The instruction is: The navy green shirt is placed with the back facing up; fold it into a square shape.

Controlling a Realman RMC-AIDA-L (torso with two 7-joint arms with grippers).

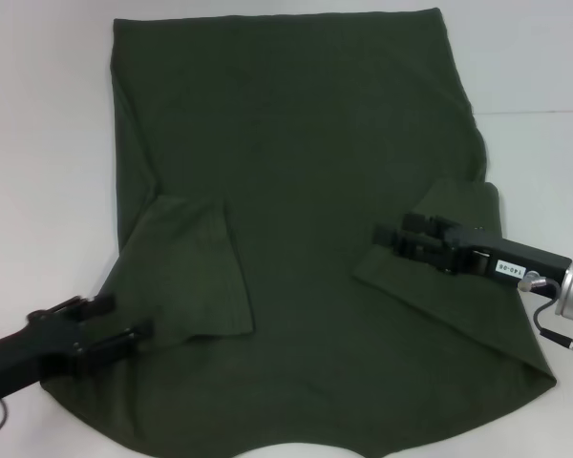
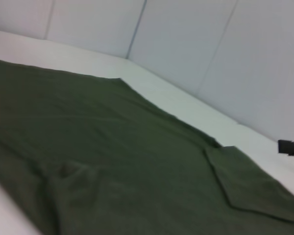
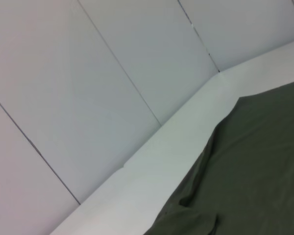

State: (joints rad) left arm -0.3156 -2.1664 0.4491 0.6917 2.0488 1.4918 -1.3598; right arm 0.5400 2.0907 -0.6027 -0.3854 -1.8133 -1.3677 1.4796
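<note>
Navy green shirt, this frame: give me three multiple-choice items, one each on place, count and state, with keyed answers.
1. Where is the right gripper?
A. over the shirt's right folded sleeve
B. off the table
C. at the far hem

2. How many sleeves lie folded inward on the navy green shirt?
A. none
B. one
C. two

3. What state is the shirt body in?
A. folded square
B. spread flat
C. bunched

Answers: 1 A, it hangs above that flap; 2 C, a flap shows on each side; 3 B, the hem lies open. The left gripper is at the left sleeve.
</note>
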